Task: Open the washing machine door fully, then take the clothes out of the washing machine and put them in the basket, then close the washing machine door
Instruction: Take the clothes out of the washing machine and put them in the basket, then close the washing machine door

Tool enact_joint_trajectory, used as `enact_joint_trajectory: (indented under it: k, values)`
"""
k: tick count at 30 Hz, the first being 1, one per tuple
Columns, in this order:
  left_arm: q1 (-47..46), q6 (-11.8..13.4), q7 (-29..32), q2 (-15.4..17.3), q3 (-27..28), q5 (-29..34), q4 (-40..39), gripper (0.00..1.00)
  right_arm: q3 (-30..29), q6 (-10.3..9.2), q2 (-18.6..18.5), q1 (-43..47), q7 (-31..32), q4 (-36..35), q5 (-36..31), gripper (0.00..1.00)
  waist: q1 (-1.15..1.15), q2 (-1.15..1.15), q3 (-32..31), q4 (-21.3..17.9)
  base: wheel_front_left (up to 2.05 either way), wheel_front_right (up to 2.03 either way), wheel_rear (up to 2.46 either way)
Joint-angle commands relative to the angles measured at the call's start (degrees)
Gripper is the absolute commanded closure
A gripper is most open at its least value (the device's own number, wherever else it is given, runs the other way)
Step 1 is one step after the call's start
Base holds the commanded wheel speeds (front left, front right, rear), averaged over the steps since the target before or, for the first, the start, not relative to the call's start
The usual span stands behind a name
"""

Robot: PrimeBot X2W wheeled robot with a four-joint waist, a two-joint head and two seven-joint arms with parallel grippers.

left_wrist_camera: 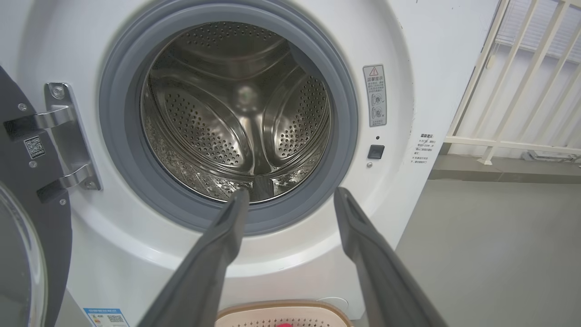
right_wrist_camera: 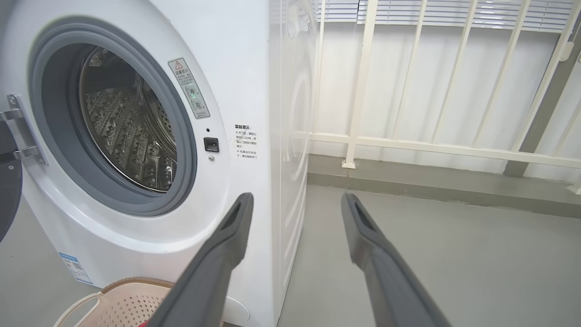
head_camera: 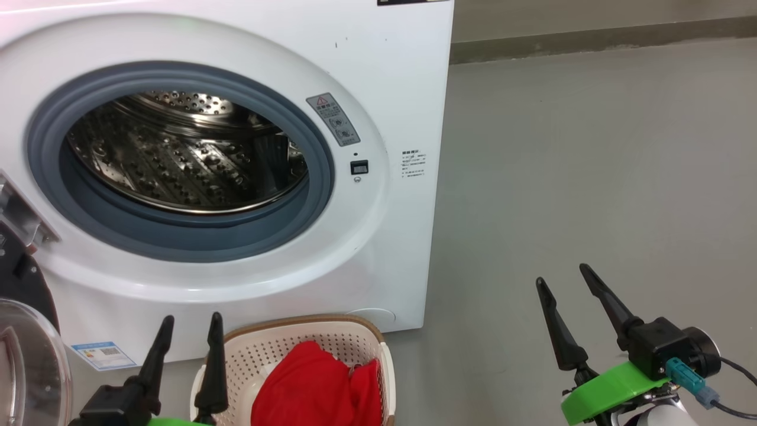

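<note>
The white washing machine (head_camera: 384,89) stands with its steel drum (head_camera: 183,154) bare; no fabric shows in the parts of the drum in view. Its door (head_camera: 23,349) is swung open at the far left, black rim and glass bowl visible, also in the left wrist view (left_wrist_camera: 27,236). The basket (head_camera: 331,349) sits on the floor before the machine with red clothes (head_camera: 316,384) in it. My left gripper (head_camera: 189,325) hangs open just left of the basket, empty. My right gripper (head_camera: 565,275) is open and empty over the floor to the right.
Grey floor (head_camera: 591,177) spreads right of the machine. A pale railing (right_wrist_camera: 431,145) and a low kerb (right_wrist_camera: 408,181) run behind it. A blue sticker (head_camera: 103,355) marks the machine's lower left front.
</note>
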Motion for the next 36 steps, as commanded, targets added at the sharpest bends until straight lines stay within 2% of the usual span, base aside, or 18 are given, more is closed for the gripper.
enact_joint_trajectory:
  k: [1, 7, 19, 36]
  values:
    - [-0.5, 0.6, 0.1, 1.0, 2.1, 0.3, -1.8, 0.0, 0.8, 0.25, -0.2, -0.4, -0.4, -1.5, -0.3, 0.0, 0.0, 0.0, -0.2, 0.1, 0.0, 0.0, 0.0]
    - [0.8, 1.4, 0.3, 1.0, 2.0, 0.2, -2.5, 0.0, 1.3, 0.25, -0.1, 0.0, -0.4, -1.6, 0.0, 0.0, 0.0, 0.0, -0.7, 0.2, 0.0, 0.0, 0.0]
    - [1.5, 1.3, 0.2, 0.6, 0.5, -0.1, -3.3, 0.0, 1.3, 0.25, -0.6, 0.4, -0.4, -1.3, 1.2, 0.0, 0.0, 0.0, -1.3, 0.3, -0.24, 0.24, 0.0]
    - [1.3, 1.2, 0.5, 1.1, -0.4, -0.9, -4.6, 0.0, 1.5, 0.25, -0.6, 0.1, -0.4, -0.7, 1.6, 0.0, 0.0, 0.0, -0.7, 0.2, -1.62, 1.62, 0.0]
